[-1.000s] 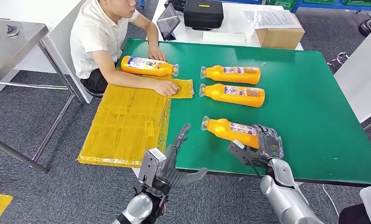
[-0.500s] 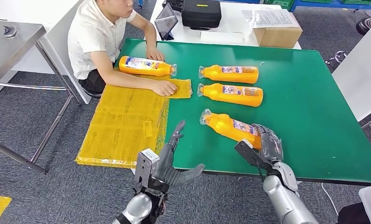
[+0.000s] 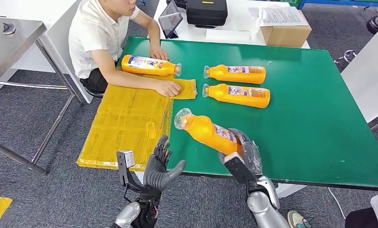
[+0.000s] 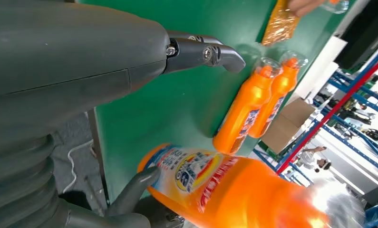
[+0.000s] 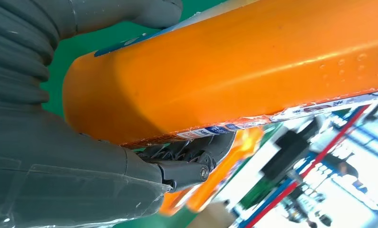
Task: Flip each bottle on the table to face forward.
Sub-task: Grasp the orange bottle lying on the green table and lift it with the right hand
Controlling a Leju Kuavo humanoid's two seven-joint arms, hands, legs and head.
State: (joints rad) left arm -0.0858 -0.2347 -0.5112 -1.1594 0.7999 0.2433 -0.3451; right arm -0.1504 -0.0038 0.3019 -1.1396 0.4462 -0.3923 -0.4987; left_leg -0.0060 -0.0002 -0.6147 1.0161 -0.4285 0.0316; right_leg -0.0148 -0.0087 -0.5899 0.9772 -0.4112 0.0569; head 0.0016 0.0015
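Risk of slip: right hand (image 3: 241, 153) grasping only base of nearest bottle (image 3: 207, 131), raised and tilted over near edge of green table (image 3: 320, 118), cap end unsupported. Left hand (image 3: 160, 164) spread, holding nothing, just beside edge, not under bottle.

Held bottle (image 4: 234, 190) label: print present, blurred, not legible; other bottles' labels too small to read
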